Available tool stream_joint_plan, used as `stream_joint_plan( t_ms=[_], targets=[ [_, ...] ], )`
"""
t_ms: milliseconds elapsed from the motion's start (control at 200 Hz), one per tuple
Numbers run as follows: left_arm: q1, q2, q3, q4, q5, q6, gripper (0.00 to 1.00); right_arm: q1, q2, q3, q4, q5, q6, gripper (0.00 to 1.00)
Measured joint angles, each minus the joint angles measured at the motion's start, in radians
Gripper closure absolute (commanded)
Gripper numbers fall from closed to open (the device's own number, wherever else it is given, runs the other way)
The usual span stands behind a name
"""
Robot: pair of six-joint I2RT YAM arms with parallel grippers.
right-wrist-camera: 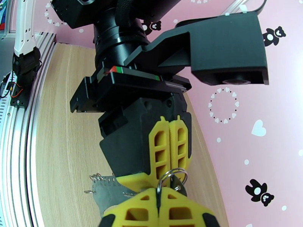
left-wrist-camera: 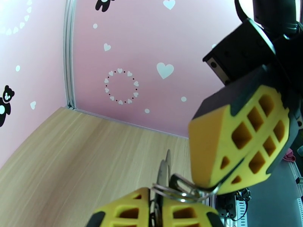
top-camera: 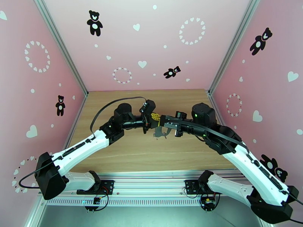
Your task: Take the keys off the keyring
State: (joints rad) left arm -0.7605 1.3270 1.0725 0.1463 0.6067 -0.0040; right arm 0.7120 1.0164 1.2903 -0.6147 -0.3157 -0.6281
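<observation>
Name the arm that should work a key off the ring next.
Left, probably. The right pincer is shut on the keyring, anchoring it; the left pincer has a key standing right at its fingertips.

Left gripper (top-camera: 154, 118) and right gripper (top-camera: 163, 122) meeting tip to tip above mid-table (top-camera: 125, 157); a flat grey plate with small rings showing just beneath.

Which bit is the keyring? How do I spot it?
Above the wooden table, the left gripper and right gripper meet tip to tip. Between their yellow tips sits the thin silvery wire ring: a shiny round loop, unlike the flat grey piece hanging beside it.
</observation>
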Motion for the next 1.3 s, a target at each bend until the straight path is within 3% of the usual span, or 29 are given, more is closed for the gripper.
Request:
stream_joint_plan(
  t_ms=[506,891,1296],
  targets=[
    [0.003,-0.129,-0.113,0.001,-0.095,0.150,0.60,-0.087,0.079,0.073,-0.128,-0.206,0.034,1.00],
    [0.004,-0.159,-0.093,-0.108,-0.076,0.397,0.57,-0.124,0.079,0.072,-0.139,-0.303,0.068,1.00],
    [0.006,-0.126,-0.004,-0.211,-0.018,0.506,0.57,-0.167,0.086,0.065,-0.138,-0.396,0.087,1.00]
  ],
)
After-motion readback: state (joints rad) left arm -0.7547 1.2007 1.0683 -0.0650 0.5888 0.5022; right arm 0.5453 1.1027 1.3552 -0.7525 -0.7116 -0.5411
